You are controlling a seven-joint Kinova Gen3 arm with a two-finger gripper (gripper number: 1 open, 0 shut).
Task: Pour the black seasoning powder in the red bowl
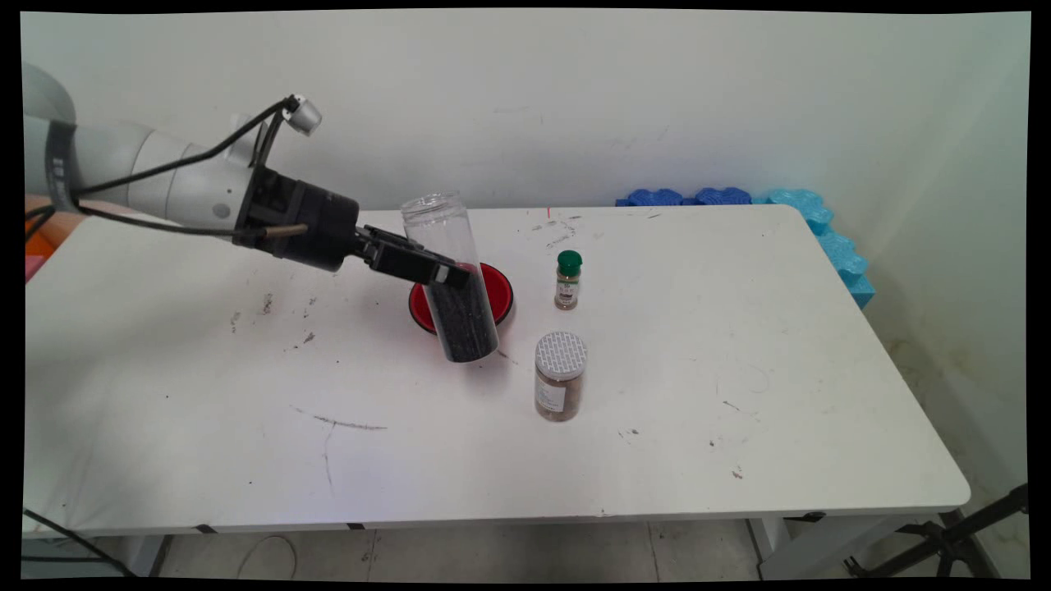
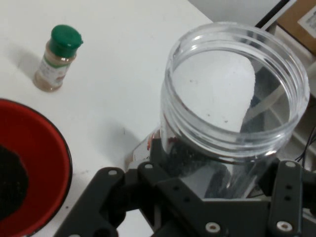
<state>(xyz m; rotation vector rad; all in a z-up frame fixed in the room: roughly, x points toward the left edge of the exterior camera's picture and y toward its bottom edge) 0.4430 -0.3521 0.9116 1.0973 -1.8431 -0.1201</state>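
Note:
My gripper is shut on a tall clear plastic jar at its middle. The jar has no lid, is about half full of black grains, and leans with its open mouth toward the upper left. It hangs in front of a red bowl on the table. In the hand view the jar's open mouth fills the right side, and the red bowl with a dark heap in it lies at the left. A small green-capped spice bottle stands to the bowl's right.
A short jar with a white patterned lid and brown contents stands right of and nearer than the held jar. Blue foam pieces line the table's far right corner. The green-capped bottle shows at the hand view's upper left.

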